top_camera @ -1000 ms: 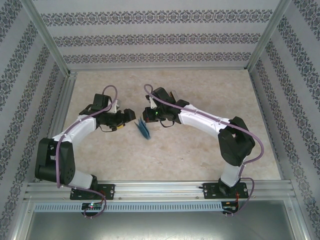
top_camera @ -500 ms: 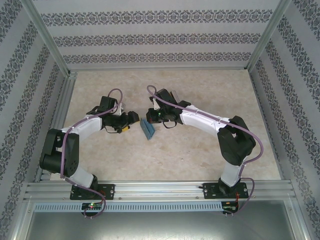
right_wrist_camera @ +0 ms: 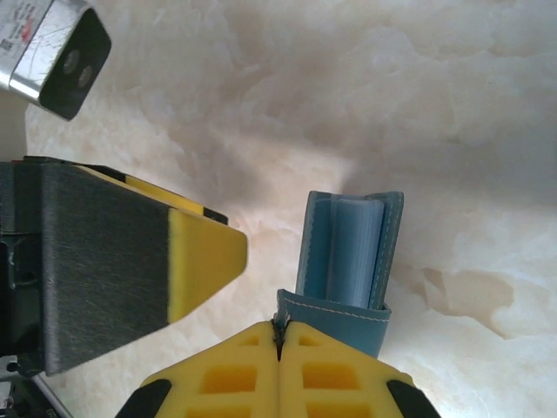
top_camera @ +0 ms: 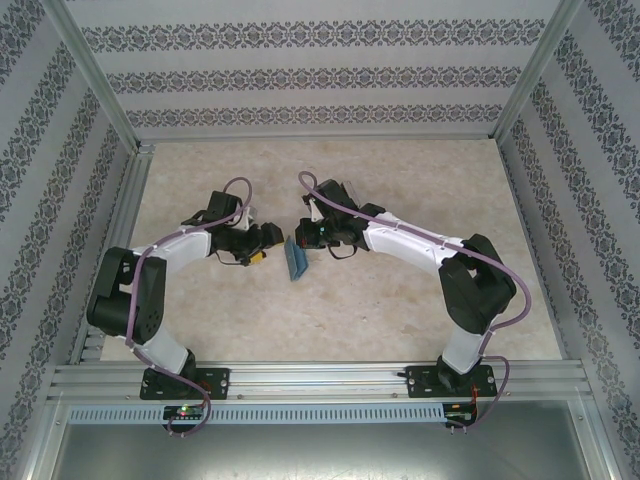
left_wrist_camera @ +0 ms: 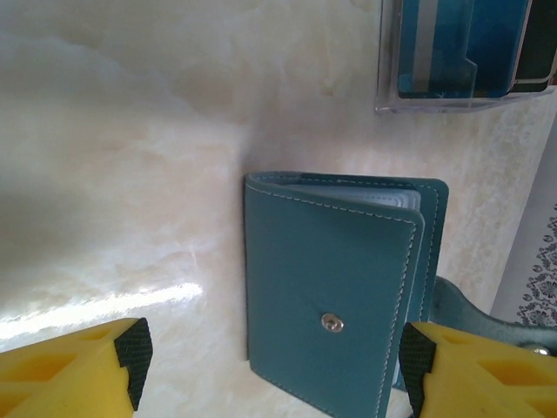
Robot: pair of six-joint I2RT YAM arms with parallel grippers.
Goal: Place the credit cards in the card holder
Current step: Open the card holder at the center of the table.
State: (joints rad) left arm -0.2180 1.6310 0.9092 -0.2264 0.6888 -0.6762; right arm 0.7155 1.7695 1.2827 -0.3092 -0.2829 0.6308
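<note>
The teal card holder [left_wrist_camera: 331, 287] is held up above the marble table, its snap stud facing the left wrist camera. In the top view the card holder [top_camera: 297, 258] sits between both grippers. My left gripper [left_wrist_camera: 274, 364] is open, one yellow finger on each side of the holder's near end, with no contact visible. My right gripper [right_wrist_camera: 280, 335] is shut on the holder's flap strap [right_wrist_camera: 335, 309]; the holder's clear sleeves [right_wrist_camera: 352, 244] show edge-on. The credit cards [left_wrist_camera: 461, 43], blue and grey, stand in a clear plastic box behind the holder.
The clear box [left_wrist_camera: 452, 103] rests on the table just beyond the holder. One finger of the left gripper [right_wrist_camera: 200, 261] hangs close to the left of the holder in the right wrist view. Patterned walls and metal rails [top_camera: 120, 230] enclose the table.
The left arm has folded in and brought its gripper right, up to the card holder. The holder has shifted slightly right and closed from a fanned shape. The right gripper kept its hold.
</note>
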